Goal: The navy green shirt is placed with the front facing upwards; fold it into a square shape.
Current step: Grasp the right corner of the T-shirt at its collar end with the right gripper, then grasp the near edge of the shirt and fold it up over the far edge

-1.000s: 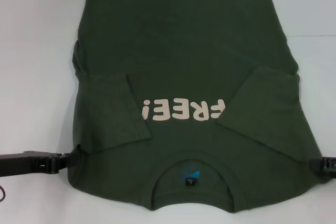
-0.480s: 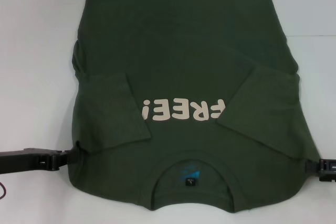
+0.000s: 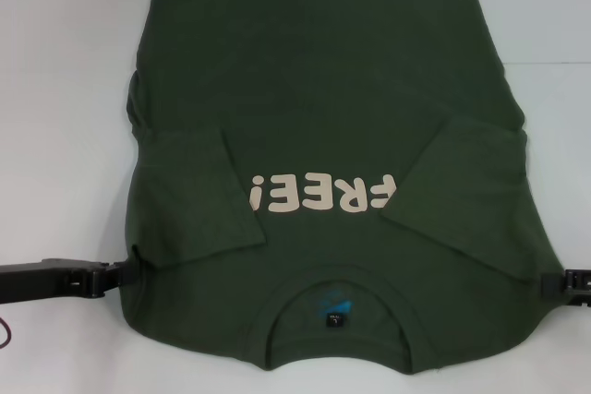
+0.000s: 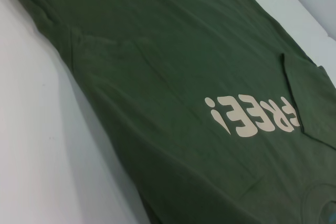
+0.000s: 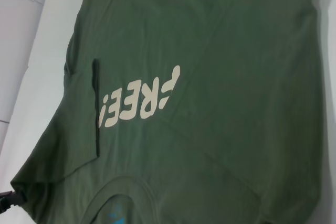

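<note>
1. At the shirt's left shoulder edge, low in the head view, the left gripper [image 3: 118, 274] lies flat on the table [image 3: 55, 89], its black tip touching the cloth; its fingers are closed, pinching the fabric
2. At the opposite shoulder edge the right gripper [image 3: 563, 285] shows only as a small black piece at the frame's side, touching the hem there; its opening cannot be told
3. Both arms reach in from the sides at about the same level, just above the collar line as the head camera sees it
4. Between them the shirt [image 3: 323, 89] lies spread on the white table, front up, collar [image 3: 337, 306] nearest the robot and bottom hem at the far side
5. Both short sleeves are folded inward over the chest: the left sleeve [image 3: 199, 196] lies flat beside the lettering, the right sleeve [image 3: 457, 182] slants in and covers the edge of the first letter
6. Cream "FREE!" lettering [image 3: 321, 193] reads upside down from the robot's side, between the two sleeves
7. Inside the collar a small blue mark [image 3: 334, 306] and a dark tag [image 3: 334, 320] show
8. Neither wrist view shows its own fingers; each shows the green cloth with the lettering [image 4: 254, 121] [image 5: 139, 98]
</note>
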